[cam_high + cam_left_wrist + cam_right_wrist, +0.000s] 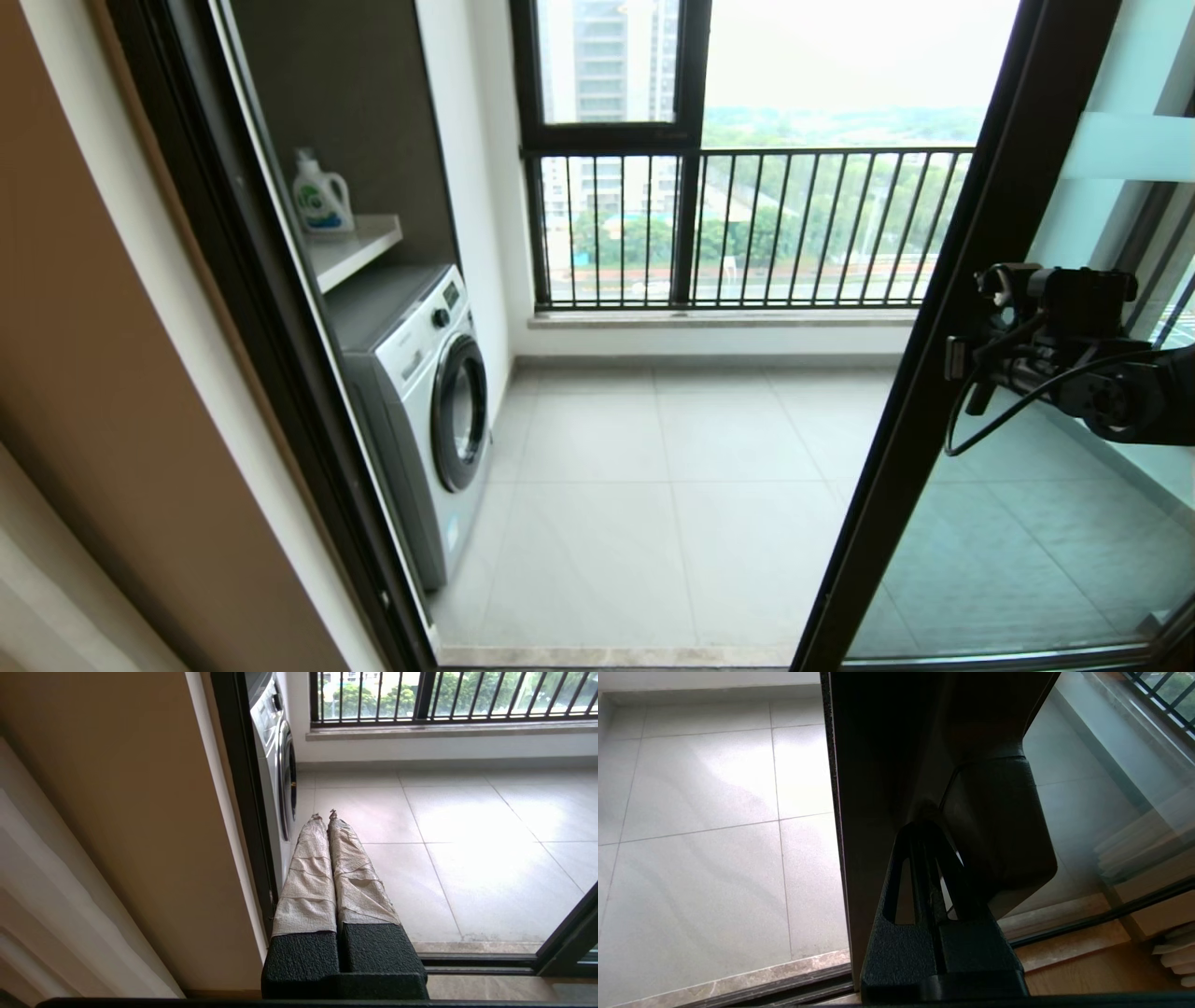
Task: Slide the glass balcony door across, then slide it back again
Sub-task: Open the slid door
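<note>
**One claw on the stile, doorway wide open**

One claw works: your right claw [962, 359] sits against the glass balcony door [943, 373], pushed to your right, fingers together beside the handle [999, 830]; nothing is clamped, so it may slip off when you push; the head and right wrist views show that contact; left claw [324, 816] idles, fingers together, by the washing machine [429, 411].
</note>
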`<state>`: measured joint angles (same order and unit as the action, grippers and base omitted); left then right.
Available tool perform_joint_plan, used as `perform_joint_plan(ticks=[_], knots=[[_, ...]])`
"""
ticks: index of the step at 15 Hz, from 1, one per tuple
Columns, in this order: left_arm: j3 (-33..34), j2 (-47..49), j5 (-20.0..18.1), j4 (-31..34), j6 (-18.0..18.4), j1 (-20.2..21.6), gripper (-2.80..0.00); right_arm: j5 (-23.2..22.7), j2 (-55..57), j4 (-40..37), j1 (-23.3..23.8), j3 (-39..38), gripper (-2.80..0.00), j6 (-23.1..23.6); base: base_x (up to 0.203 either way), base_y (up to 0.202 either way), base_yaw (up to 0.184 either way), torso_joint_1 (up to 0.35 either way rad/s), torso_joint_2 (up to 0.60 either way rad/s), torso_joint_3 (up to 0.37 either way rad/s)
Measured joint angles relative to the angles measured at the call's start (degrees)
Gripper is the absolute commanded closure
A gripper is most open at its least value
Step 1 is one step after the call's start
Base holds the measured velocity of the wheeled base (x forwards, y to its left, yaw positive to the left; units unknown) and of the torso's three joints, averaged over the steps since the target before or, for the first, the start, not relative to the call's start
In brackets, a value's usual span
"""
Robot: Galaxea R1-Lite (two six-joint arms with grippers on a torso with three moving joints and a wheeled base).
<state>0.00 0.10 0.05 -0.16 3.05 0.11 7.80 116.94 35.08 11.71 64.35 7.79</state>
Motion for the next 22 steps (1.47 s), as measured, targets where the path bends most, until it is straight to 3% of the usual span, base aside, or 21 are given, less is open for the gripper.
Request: perform_joint_plan(ticks=[22], knots=[[0.00, 0.00, 0.02, -0.02, 0.00, 0.02, 0.00, -2.55, 2.62, -0.17, 7.25, 2.97, 0.00, 1.39, 0.000, 0.000, 0.000, 0.000, 0.00, 0.000]])
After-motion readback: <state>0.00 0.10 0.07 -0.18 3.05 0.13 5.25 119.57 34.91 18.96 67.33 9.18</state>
